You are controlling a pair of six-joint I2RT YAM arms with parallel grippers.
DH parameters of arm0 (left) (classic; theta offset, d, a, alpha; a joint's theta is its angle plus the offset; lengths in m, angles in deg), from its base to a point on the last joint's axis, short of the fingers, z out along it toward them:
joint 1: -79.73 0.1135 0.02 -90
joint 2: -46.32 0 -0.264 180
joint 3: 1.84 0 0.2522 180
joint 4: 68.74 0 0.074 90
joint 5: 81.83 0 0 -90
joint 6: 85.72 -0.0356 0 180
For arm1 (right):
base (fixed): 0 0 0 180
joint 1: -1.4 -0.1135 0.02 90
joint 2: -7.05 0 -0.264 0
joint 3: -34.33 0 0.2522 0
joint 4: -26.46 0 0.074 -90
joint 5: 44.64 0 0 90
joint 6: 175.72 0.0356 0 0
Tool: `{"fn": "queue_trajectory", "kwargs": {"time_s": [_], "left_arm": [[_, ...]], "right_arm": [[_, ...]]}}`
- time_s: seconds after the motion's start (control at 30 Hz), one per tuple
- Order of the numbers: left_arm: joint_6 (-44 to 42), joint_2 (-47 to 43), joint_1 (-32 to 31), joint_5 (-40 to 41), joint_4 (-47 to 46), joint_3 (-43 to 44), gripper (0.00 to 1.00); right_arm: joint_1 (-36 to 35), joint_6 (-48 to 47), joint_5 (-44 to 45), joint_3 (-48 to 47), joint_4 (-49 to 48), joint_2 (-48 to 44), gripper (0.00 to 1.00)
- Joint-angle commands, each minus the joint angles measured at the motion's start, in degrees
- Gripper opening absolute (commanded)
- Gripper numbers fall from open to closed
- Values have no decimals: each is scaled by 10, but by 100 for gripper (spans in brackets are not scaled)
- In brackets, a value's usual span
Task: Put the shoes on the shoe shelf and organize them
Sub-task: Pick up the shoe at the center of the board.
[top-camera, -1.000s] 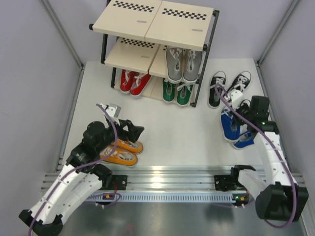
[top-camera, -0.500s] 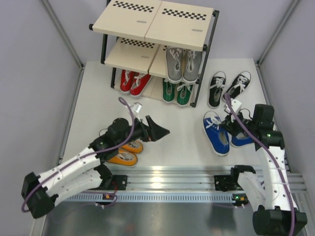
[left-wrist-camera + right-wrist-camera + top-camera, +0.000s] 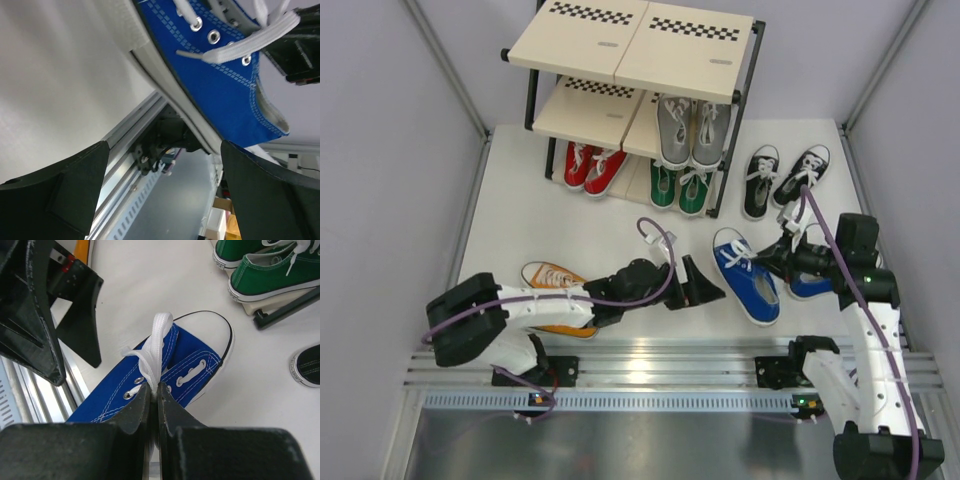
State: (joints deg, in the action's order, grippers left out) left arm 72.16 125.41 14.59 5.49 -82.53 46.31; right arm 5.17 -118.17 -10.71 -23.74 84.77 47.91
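I have the right jaws clenched on the lace of the blue shoe (image 3: 748, 280), toe toward the shoe shelf (image 3: 620, 50), left jaws released wide beside its long flank.

white arm shells (image 3: 873, 335), black joints and fingers (image 3: 55, 195), purple cables (image 3: 672, 262) trailing.
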Motion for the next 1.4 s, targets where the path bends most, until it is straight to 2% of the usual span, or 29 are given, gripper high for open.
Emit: {"fn": "queue_trajectory", "kwargs": {"time_s": [0.0,0.3,0.4,0.5,0.57,0.63,0.67,0.7,0.73,0.77,0.8,0.9,1.03,1.07,1.13,1.17,1.23,1.27,1.37], "left_arm": [[37,40,-10,-7,-169,39,98],[59,144,-23,-25,-282,71,98],[57,167,-23,-22,-363,62,95],[59,190,-23,-14,-442,53,81],[60,194,-21,-18,-450,57,64],[51,196,-19,-26,-450,59,51],[48,194,-18,-29,-450,56,37],[43,187,-17,-33,-450,53,28],[32,181,-15,-36,-450,49,22],[24,175,-13,-37,-450,36,7],[15,158,-8,-38,-446,28,1],[-27,110,5,-42,-422,-4,0],[-106,48,23,-77,-315,-20,0],[-118,36,27,-85,-290,-21,0],[-160,1,40,-120,-240,-14,0],[-175,-9,44,-133,-180,-11,0],[-220,-36,53,-168,-134,-6,0],[-233,-44,56,-180,-96,-4,0],[-277,-76,68,-217,-48,-2,0]], "right_arm": [[-8,6,-74,-14,-44,-17,0],[-8,2,-98,5,-49,-31,0],[-8,-3,-100,8,-47,-32,0],[-8,-12,-100,12,-42,-34,0],[-8,-18,-97,12,-39,-36,0],[-8,-21,-94,13,-37,-37,0],[-8,-22,-93,14,-35,-37,0],[-8,-23,-89,14,-34,-38,0],[-8,-24,-87,14,-33,-38,0],[-8,-25,-81,14,-32,-39,0],[-8,-26,-77,15,-32,-39,0],[-8,-30,-75,15,-28,-39,0],[-8,-31,-71,14,-25,-39,2],[-8,-29,-69,14,-25,-36,5],[-8,-25,-68,10,-22,-33,28],[-8,-24,-69,2,-15,-30,45],[-8,-10,-79,-9,-11,-23,59],[-8,-6,-84,-22,-4,-12,69],[-8,16,-106,-52,14,13,81]]}}
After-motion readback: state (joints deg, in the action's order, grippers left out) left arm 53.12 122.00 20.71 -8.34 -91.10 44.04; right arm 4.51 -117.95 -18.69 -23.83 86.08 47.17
